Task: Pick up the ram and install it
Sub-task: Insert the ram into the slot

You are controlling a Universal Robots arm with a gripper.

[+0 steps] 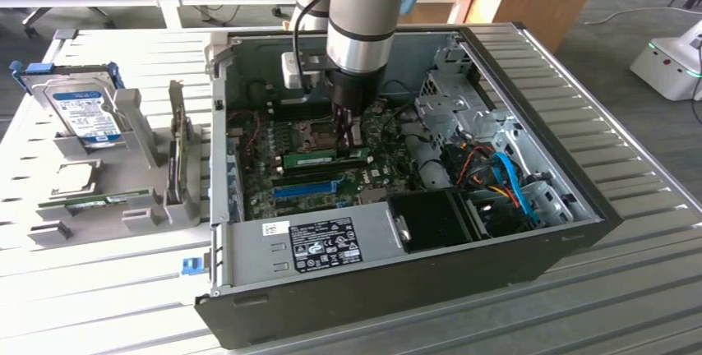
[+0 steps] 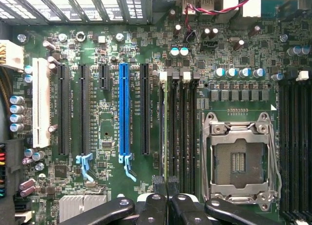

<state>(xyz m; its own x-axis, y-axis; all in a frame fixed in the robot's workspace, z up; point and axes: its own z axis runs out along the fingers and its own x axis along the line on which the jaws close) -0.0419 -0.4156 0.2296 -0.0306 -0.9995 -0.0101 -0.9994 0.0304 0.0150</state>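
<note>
The ram (image 1: pixel 318 158) is a thin green stick standing on edge in a memory slot of the motherboard, inside the open computer case. In the wrist view the ram (image 2: pixel 168 127) shows edge-on as a narrow green line between black slots. My gripper (image 1: pixel 351 149) reaches straight down onto the stick near the end toward the exterior view's right. Seen from the wrist, my gripper (image 2: pixel 165 182) is shut, and the stick's top edge runs in between the two black fingertips. A second ram (image 1: pixel 108 200) lies on the grey holder outside the case.
The blue slot (image 2: pixel 124 113) and several black slots lie to one side of the ram, and the silver CPU socket (image 2: pixel 239 159) to the other. Outside the case, a hard drive (image 1: pixel 85 112) stands in a grey rack. Cables lie at the case's right end in the exterior view.
</note>
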